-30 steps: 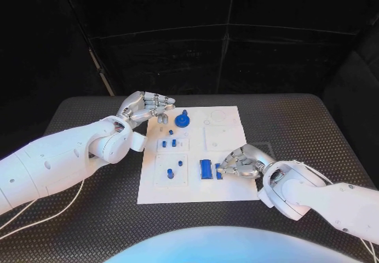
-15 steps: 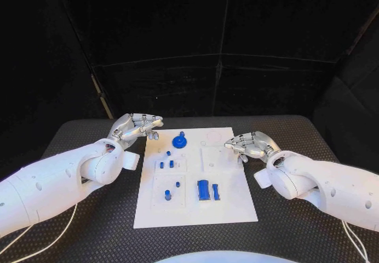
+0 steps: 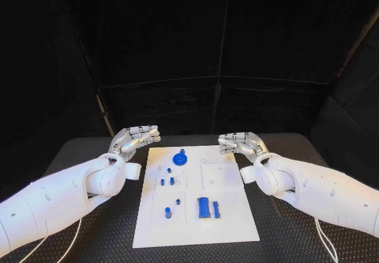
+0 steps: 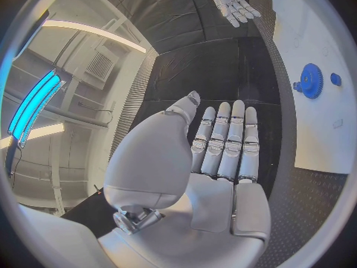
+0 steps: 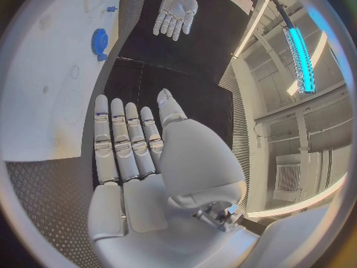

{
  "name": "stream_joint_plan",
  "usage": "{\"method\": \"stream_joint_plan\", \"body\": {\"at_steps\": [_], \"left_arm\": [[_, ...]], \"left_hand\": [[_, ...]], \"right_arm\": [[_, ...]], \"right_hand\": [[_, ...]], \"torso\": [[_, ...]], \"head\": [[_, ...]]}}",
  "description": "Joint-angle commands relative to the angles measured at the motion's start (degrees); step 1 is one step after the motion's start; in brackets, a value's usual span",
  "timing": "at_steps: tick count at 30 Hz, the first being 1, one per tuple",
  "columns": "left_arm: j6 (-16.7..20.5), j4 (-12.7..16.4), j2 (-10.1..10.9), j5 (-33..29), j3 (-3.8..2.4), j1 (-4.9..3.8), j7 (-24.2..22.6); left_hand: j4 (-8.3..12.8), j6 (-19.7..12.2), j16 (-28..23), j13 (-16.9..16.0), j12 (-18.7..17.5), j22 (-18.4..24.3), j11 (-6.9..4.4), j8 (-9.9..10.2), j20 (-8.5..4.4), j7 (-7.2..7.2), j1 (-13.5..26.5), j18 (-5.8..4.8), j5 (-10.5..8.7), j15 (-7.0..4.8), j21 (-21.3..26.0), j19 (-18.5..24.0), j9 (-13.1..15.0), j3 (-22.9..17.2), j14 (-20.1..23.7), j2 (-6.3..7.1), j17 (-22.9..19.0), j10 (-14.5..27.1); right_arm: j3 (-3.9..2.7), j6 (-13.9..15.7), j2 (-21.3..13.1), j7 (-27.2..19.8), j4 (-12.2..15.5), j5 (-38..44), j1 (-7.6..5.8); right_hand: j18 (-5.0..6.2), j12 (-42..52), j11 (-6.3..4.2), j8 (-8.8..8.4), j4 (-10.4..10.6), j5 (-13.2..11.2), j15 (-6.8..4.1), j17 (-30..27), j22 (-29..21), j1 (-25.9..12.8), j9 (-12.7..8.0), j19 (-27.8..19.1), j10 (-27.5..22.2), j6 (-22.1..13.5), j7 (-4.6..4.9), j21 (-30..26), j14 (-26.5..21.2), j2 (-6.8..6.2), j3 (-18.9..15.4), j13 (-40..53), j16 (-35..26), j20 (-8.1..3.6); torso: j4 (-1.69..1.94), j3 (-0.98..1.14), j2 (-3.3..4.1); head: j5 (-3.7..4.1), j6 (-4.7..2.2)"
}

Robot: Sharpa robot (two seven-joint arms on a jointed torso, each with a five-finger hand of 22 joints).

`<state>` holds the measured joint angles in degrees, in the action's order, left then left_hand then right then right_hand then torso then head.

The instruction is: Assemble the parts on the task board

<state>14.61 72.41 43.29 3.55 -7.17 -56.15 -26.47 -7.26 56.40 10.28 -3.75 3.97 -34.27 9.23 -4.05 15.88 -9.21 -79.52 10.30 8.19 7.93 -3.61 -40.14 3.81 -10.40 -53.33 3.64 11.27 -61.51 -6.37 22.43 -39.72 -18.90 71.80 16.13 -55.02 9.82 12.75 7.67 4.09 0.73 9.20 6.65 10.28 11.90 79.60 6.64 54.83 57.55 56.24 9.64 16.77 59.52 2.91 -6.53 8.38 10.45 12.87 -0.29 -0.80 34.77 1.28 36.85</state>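
A: A black counter (image 3: 316, 159) under dark curtains is being shown; the task board (image 3: 229, 219) is lying at the frame's centre, blue parts (image 3: 208, 207) on it. The left robot hand (image 3: 134, 138) and right robot hand (image 3: 239, 144) are being held released, fingers straight, grasping nothing.

B: Small pegs could be knocked during a reach. Which parts are already being seated cannot be told.

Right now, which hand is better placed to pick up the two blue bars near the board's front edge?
Right, probably. Both hands are open and raised at the task board's far end, but the blue bars lie right of centre, on the right hand's side; the left hand would cross over.
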Motion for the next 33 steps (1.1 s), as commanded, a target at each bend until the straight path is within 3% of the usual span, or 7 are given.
{"method": "stream_joint_plan", "body": {"at_steps": [1,14,15,16,22,25,33], "left_arm": [[0.09,-0.05,-0.06,-0.06,0.00,0.00,-0.04],[10.58,6.22,0.46,-1.30,2.56,-1.43,-1.21],[12.18,7.18,0.54,-1.49,2.95,-1.65,-1.39],[14.81,8.75,0.67,-1.80,3.59,-2.01,-1.68],[23.76,14.11,1.11,-2.86,5.77,-3.22,-2.69],[26.78,15.91,1.26,-3.22,6.50,-3.64,-3.02],[29.51,17.54,1.40,-3.55,7.17,-4.01,-3.33]], "left_hand": [[2.18,-16.93,-3.71,3.75,-3.97,11.27,-2.62,4.05,-4.71,2.76,23.72,-3.09,-2.46,-2.24,3.61,12.10,-3.81,3.43,15.86,-3.64,-3.77,18.61],[7.26,-31.99,-10.28,3.75,-3.97,20.31,-5.07,4.05,-8.89,5.17,44.85,-4.74,-8.19,-7.93,3.61,22.78,-3.81,6.21,29.91,-3.64,-6.73,34.94],[7.26,-32.92,-10.28,3.75,-3.97,20.86,-9.23,4.05,-9.16,9.21,46.20,-5.28,-8.19,-7.93,3.61,23.45,-3.81,10.40,30.82,-3.64,-6.92,35.97],[7.26,-34.18,-10.28,3.75,-3.97,21.57,-9.23,4.05,-9.52,9.21,47.98,-5.34,-8.19,-7.93,3.61,24.34,-3.81,10.40,32.02,-3.64,-7.16,37.33],[7.26,-38.98,-10.28,3.75,-3.97,24.32,-9.23,4.05,-10.89,9.21,54.78,-5.98,-8.19,-7.93,3.61,27.75,-3.81,10.40,36.64,-3.64,-11.27,42.56],[7.26,-40.96,-10.28,3.75,-3.97,25.45,-9.23,4.05,-11.47,9.21,57.61,-10.30,-8.19,-7.93,3.61,29.17,-3.81,10.40,38.54,-3.64,-11.27,44.72],[7.26,-45.25,-10.28,3.75,-3.97,27.90,-9.23,4.05,-15.88,9.21,63.67,-10.30,-8.19,-7.93,3.61,32.32,-3.81,10.40,42.61,-3.64,-11.27,49.37]], "right_arm": [[0.00,-0.05,0.09,-0.11,-0.14,-0.09,-0.01],[3.07,10.43,-2.35,-5.31,8.68,-7.83,-2.49],[3.52,11.97,-2.71,-6.07,9.98,-8.96,-2.85],[4.14,14.08,-3.20,-7.12,11.76,-10.52,-3.35],[5.86,19.95,-4.56,-10.03,16.69,-14.85,-4.73],[6.27,21.36,-4.89,-10.73,17.88,-15.88,-5.07],[6.37,21.69,-4.97,-10.90,18.16,-16.13,-5.14]], "right_hand": [[-2.95,-4.05,-2.30,-4.09,-0.73,-2.76,-2.00,-3.52,-3.86,-23.86,-2.17,-16.23,-17.27,-16.80,-2.82,-5.45,-17.58,-2.91,1.96,-3.08,-3.62,-3.94],[-4.55,-7.40,-7.67,-4.09,-0.73,-5.17,-6.65,-6.25,-7.02,-44.87,-6.64,-30.68,-32.28,-31.53,-5.39,-9.87,-33.29,-2.91,6.53,-8.38,-6.40,-7.30],[-4.55,-7.61,-7.67,-4.09,-0.73,-9.20,-6.65,-10.28,-7.22,-46.21,-6.64,-31.61,-33.26,-32.49,-5.57,-10.15,-34.30,-2.91,6.53,-8.38,-10.45,-7.52],[-4.93,-7.87,-7.67,-4.09,-0.73,-9.20,-6.65,-10.28,-7.45,-47.99,-6.64,-32.85,-34.54,-33.76,-9.64,-10.50,-35.64,-2.91,6.53,-8.38,-10.45,-7.80],[-5.80,-12.75,-7.67,-4.09,-0.73,-9.20,-6.65,-10.28,-11.90,-54.75,-6.64,-37.56,-39.46,-38.57,-9.64,-11.86,-40.75,-2.91,6.53,-8.38,-10.45,-12.87],[-5.80,-12.75,-7.67,-4.09,-0.73,-9.20,-6.65,-10.28,-11.90,-57.57,-6.64,-39.45,-41.53,-40.57,-9.64,-12.40,-42.89,-2.91,6.53,-8.38,-10.45,-12.87],[-9.82,-12.75,-7.67,-4.09,-0.73,-9.20,-6.65,-10.28,-11.90,-63.65,-6.64,-43.72,-45.93,-44.90,-9.64,-16.77,-47.47,-2.91,6.53,-8.38,-10.45,-12.87]], "torso": [[0.00,0.00,-0.01],[0.27,0.76,-3.44],[0.28,0.79,-3.54],[0.29,0.80,-3.58],[0.29,0.80,-3.59],[0.29,0.80,-3.59],[0.29,0.80,-3.59]], "head": [[-0.01,-0.02],[-1.23,-2.37],[-1.26,-2.44],[-1.28,-2.47],[-1.28,-2.47],[-1.28,-2.47],[-1.28,-2.47]]}}
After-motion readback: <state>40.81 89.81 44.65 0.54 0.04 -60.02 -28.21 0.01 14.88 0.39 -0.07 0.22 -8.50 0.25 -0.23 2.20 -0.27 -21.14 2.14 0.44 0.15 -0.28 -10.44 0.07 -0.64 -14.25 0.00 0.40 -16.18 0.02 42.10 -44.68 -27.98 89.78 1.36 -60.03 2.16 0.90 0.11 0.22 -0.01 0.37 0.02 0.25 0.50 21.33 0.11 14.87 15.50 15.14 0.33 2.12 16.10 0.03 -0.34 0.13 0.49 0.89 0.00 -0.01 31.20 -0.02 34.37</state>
